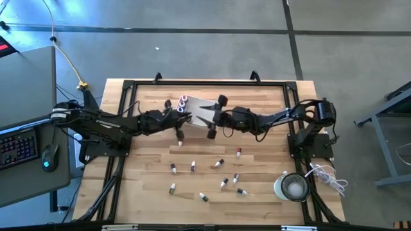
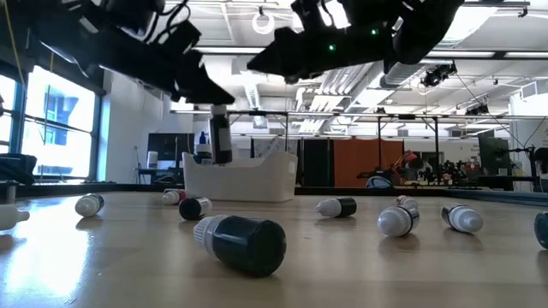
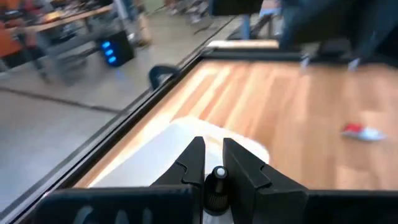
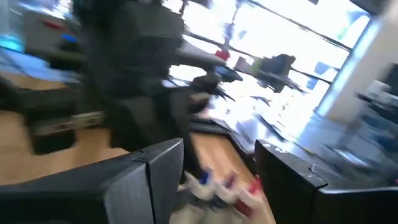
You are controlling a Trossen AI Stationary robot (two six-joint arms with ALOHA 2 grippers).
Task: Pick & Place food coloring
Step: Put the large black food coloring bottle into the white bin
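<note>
My left gripper [image 1: 178,128] is shut on a dark food coloring bottle [image 2: 221,137], just off the near side of the white tray [image 1: 200,110]; it also shows in the left wrist view [image 3: 217,158]. My right gripper [image 1: 217,117] is partly open and empty over the tray's right part. A few bottles [image 1: 183,101] lie in the tray's far left corner and show between the right gripper's fingers in the right wrist view [image 4: 217,186]. Several more bottles [image 1: 218,165] lie on their sides on the wood table. My left gripper pinches the bottle between its two fingers [image 3: 193,163]; the bottle's pale cap end [image 3: 219,175] shows in the gap between them. The fingers slant down from the table's left. The bottle hangs upright below them [image 2: 221,150], lifted clear of the table.
A round clear container [image 1: 294,187] stands at the near right corner beside a white cable. Loose bottles are strewn over the near half of the table [image 1: 192,167]; one dark bottle lies close to the low camera [image 2: 244,242]. The two grippers are close together at the tray.
</note>
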